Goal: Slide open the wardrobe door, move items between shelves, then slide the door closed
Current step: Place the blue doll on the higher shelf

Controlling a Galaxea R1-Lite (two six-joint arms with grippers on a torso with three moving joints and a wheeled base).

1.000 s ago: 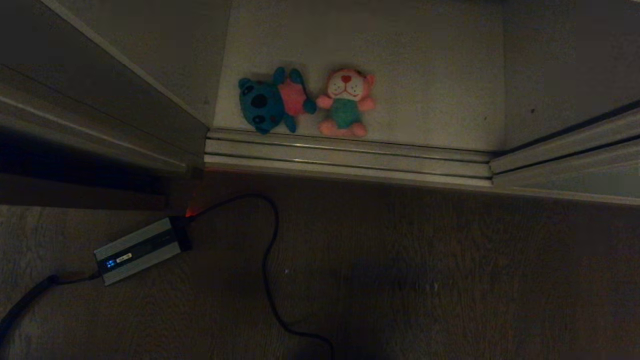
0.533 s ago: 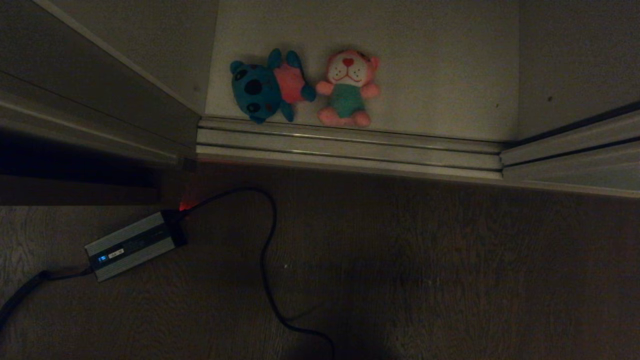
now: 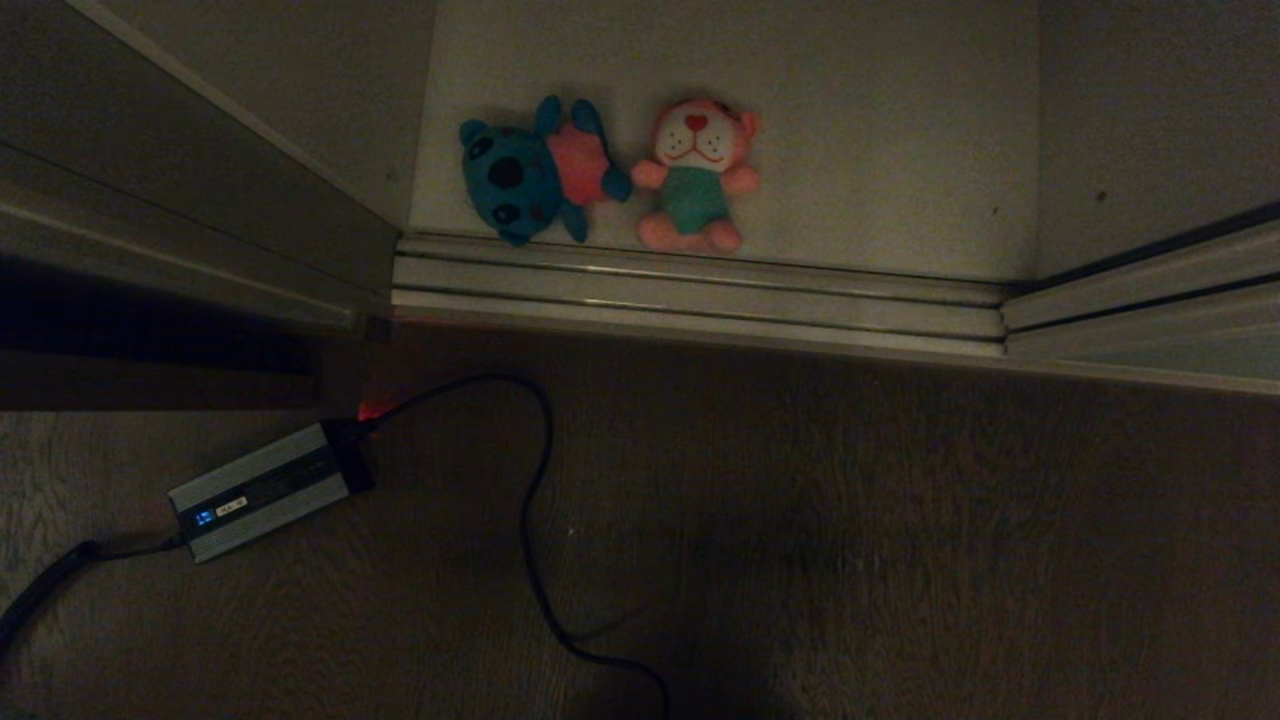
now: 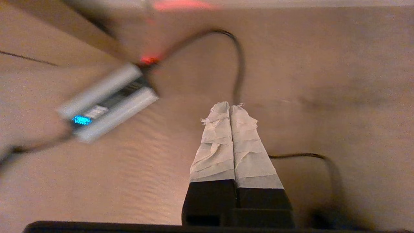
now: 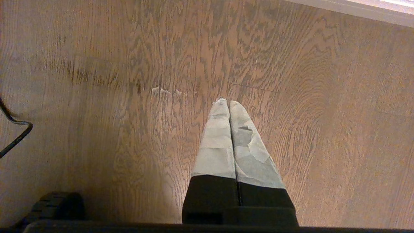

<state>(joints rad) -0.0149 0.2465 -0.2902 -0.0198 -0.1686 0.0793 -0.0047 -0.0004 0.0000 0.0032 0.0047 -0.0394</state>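
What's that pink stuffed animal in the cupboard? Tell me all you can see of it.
The pink plush toy looks soft, with a white face, a red heart-shaped nose, a smiling mouth and a teal shirt. It lies face up on the off-white shelf, feet toward the metal door track, arms spread. Its arm on the robot's left meets or nearly meets the blue plush toy beside it. No gripper is near it.

Two plush toys are counted on one shelf [image 3: 880, 130]: one blue plush toy [image 3: 520, 180] and one pink plush toy [image 3: 697, 175]. One grey power box [image 3: 262, 490] and two black cables [image 3: 530, 540] are counted on the floor [image 3: 900, 550]. Two grippers are seen, the left gripper [image 4: 230, 105] and the right gripper [image 5: 228, 103], each with two taped fingers [image 4: 215, 145] pressed together.
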